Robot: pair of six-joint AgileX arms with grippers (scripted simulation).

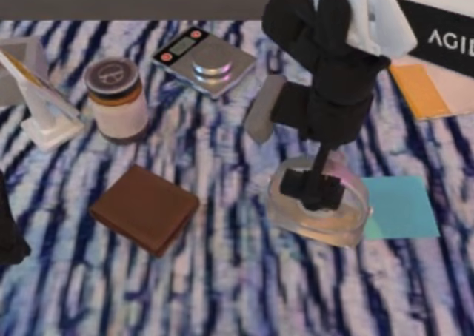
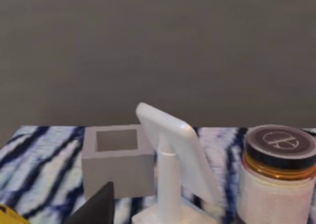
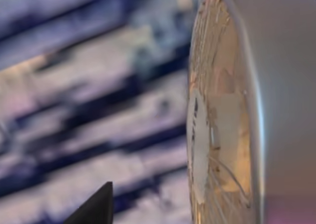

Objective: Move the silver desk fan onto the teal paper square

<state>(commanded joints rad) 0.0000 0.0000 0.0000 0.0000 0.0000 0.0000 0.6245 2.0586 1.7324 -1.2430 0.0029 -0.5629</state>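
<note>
Two arms are sharing the blue-and-white striped table [image 1: 222, 291]. The left gripper [image 1: 9, 236] is idling at the left edge, jaws impossible to judge. Farther right, a brown flat box [image 1: 144, 207] is lying apart. The right gripper [image 1: 315, 188] is closing on the round silver wire-caged desk fan [image 1: 318, 217], which is overlapping the left edge of the thin teal paper square [image 1: 400, 206].
</note>
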